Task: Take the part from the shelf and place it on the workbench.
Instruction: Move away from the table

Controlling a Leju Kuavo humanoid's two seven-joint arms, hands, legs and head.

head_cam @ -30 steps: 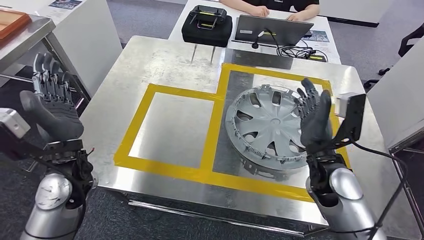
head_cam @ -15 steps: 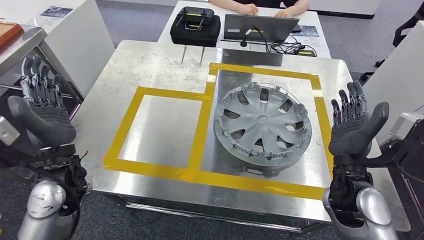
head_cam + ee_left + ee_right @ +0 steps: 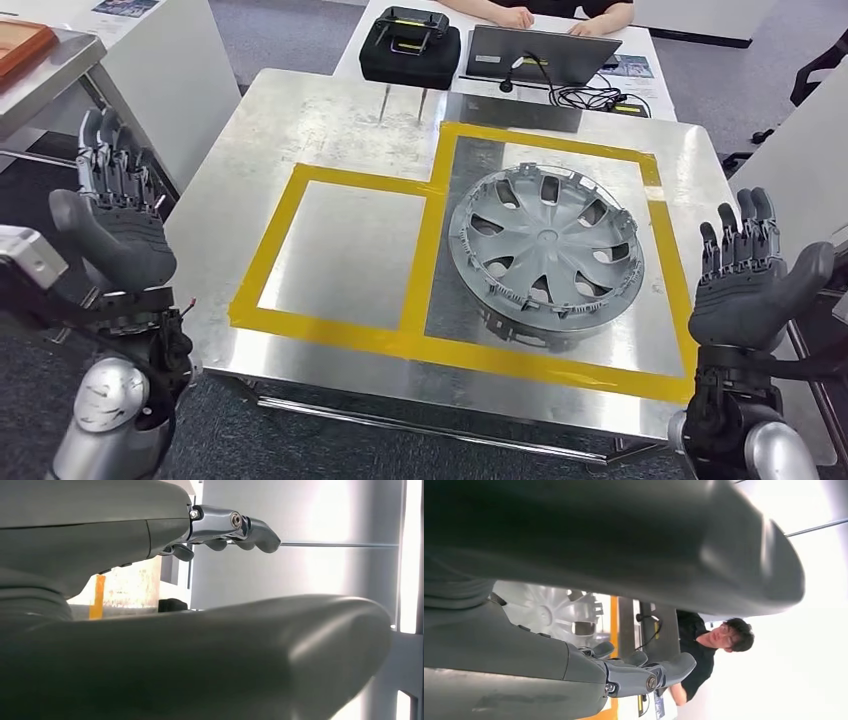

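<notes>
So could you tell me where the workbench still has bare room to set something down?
The left yellow-taped square is bare. So is the workbench far-left corner. The right taped bay is crowded by the wheel cover. Both hands, left hand and right hand, are off the edges.

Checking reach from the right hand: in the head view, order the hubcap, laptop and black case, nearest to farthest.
From the right hand:
1. Hubcap, on the workbench inside the yellow tape, just to the hand's left.
2. Laptop, on the far desk beyond the workbench.
3. Black case, on the same desk, further left than the laptop.
</notes>
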